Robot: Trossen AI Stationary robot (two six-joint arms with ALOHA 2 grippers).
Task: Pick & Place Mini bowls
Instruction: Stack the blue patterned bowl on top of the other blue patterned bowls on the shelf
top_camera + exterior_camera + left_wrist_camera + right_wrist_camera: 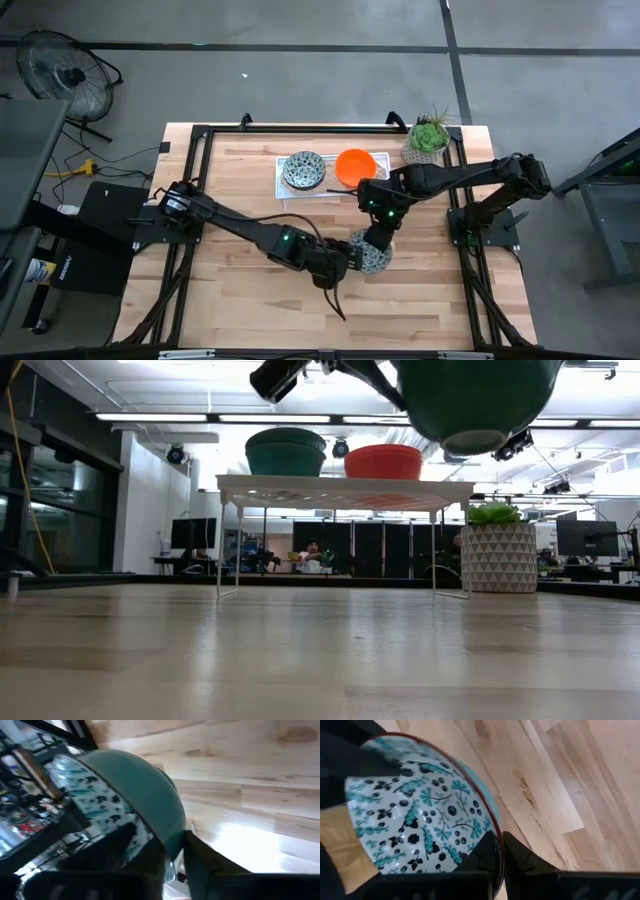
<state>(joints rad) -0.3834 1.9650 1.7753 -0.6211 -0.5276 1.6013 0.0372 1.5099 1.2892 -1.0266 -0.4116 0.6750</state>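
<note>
- Mini bowl with floral pattern (372,255) is hanging above the worktop (240,300) near its middle, toward the right side, both arms meeting at it.
- Left tool (172,851) is pinching the bowl's rim, one finger inside the patterned interior, one on the teal outer wall.
- Right tool (501,851) is also clamping the rim of the same bowl, fingers closed on either side of the edge.
- Low view is showing the bowl's dark teal underside (478,400) lifted clear of the surface.
- Second patterned bowl (303,169) and orange bowl (355,166) are sitting side by side on a white rack (283,185) toward the back of the worktop.
- Pale patterned pot with green plant (427,140) is standing just right of the rack, at the back right corner.
- Worktop is light wood planks with a black frame around it.
- Floor around is grey concrete; a fan (62,75) is standing at far left.
- Low view is showing an office behind: ceiling strip lights, monitors, a person (315,556) seated far back.
</note>
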